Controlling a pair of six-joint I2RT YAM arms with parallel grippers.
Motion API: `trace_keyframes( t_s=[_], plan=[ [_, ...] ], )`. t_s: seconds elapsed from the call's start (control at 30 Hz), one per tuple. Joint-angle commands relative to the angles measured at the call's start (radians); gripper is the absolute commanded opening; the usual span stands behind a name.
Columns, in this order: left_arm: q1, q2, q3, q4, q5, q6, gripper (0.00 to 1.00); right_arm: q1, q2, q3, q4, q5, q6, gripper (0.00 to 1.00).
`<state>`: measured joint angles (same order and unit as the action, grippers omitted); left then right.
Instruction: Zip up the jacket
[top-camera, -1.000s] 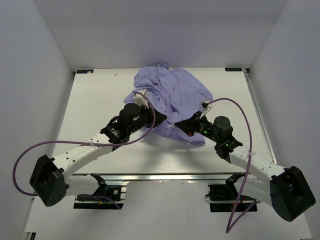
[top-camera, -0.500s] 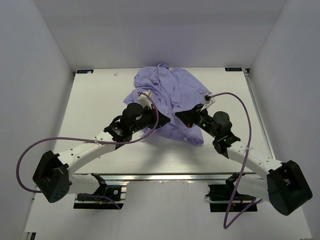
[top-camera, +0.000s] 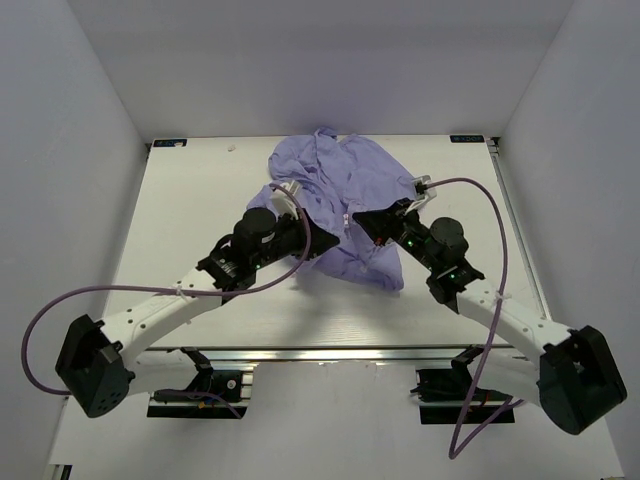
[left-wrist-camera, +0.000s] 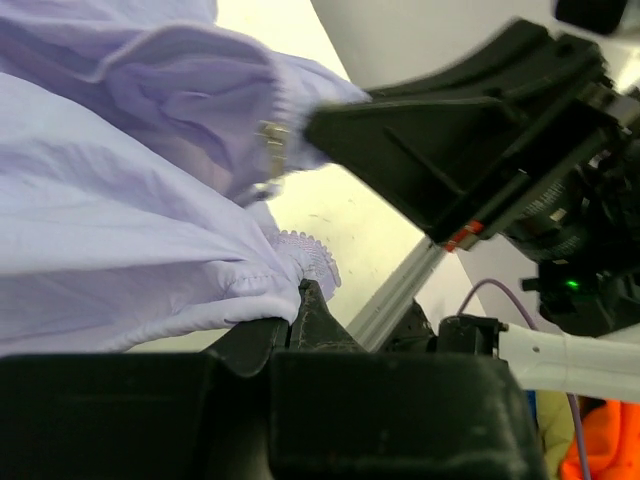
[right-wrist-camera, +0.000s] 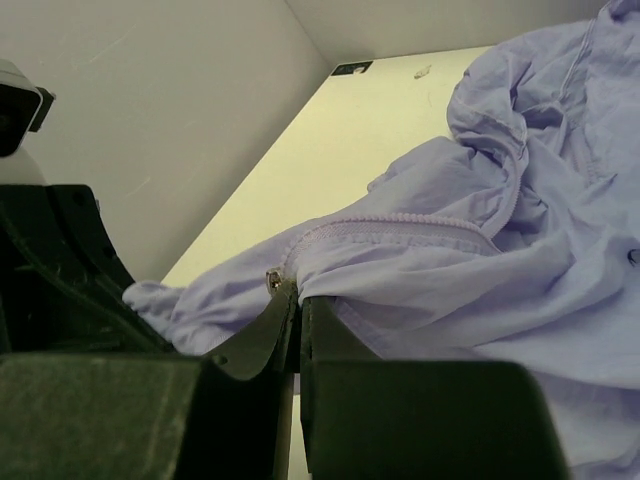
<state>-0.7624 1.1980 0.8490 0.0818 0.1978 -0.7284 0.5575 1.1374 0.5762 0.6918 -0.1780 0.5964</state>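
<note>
The lavender jacket (top-camera: 345, 190) lies crumpled at the back middle of the table. My left gripper (top-camera: 318, 240) is shut on its lower hem, with fabric pinched between the fingertips in the left wrist view (left-wrist-camera: 292, 312). My right gripper (top-camera: 360, 220) is shut on the jacket right at the metal zip slider (right-wrist-camera: 272, 279); a single, open row of zip teeth (right-wrist-camera: 400, 222) leads away from it. The slider (left-wrist-camera: 270, 138) and the right gripper's finger (left-wrist-camera: 450, 150) also show in the left wrist view. The two grippers are a few centimetres apart.
White table (top-camera: 200, 200) inside a white-walled enclosure. An aluminium rail (top-camera: 320, 352) runs along the near edge. Purple cables (top-camera: 480, 215) arc over both arms. Most of the jacket bunches toward the back wall.
My right gripper has moved up and toward the back with the zip slider. My left gripper stays near the same spot on the hem, shifting only slightly.
</note>
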Motion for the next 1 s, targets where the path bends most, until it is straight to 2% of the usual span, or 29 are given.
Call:
trace_keyframes(
  t_s=[0.0,0.17,0.37,0.67,0.97],
  plan=[
    [-0.006,-0.089,-0.014,-0.043,-0.09,0.03,0.0,-0.002,-0.096,-0.01,-0.055,0.017,-0.066,0.0],
    [-0.006,-0.11,-0.015,-0.054,-0.141,0.049,0.0,-0.002,-0.159,-0.016,-0.181,-0.03,-0.066,0.0],
    [-0.006,-0.031,0.033,-0.053,-0.127,0.093,0.0,-0.002,-0.151,0.019,-0.296,-0.141,-0.035,0.0],
    [-0.006,-0.002,0.019,-0.019,-0.152,0.218,0.0,-0.002,-0.104,0.137,-0.538,-0.15,-0.033,0.0],
    [-0.006,-0.014,-0.019,0.018,-0.143,0.245,0.0,-0.002,-0.05,0.171,-0.542,-0.181,-0.014,0.0]
  ],
)
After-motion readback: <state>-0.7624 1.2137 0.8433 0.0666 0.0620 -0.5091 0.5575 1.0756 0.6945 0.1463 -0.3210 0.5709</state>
